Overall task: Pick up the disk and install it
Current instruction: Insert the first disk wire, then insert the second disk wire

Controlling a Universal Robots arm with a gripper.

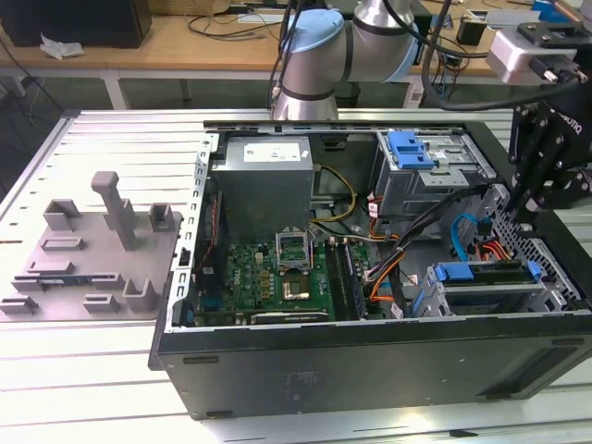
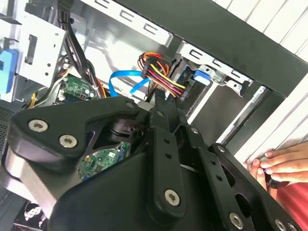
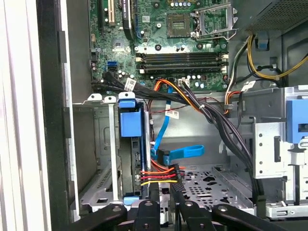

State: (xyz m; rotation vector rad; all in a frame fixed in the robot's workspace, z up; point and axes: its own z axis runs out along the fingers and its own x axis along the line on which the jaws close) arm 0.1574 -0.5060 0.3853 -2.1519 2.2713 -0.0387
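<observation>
Claw narrow, at the top of the open black metal computer case (image 1: 370, 370) on the slatted counter (image 1: 83, 370).

From my first wrist view, the black claw (image 3: 164, 192) has its fingers nearly together at the black plug of the red-orange-yellow wire bundle (image 3: 159, 174). Just beyond, the silver disk in its blue plastic bracket (image 3: 130, 126) sits upright in its grey bay. Farther off lies the green motherboard (image 3: 178, 48).

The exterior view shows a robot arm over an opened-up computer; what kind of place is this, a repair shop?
More likely a robotics lab or test bench. The open computer case lies on a slotted metal table, with grey fixture blocks beside it and a cable-strewn wooden workbench behind the arm.
</observation>
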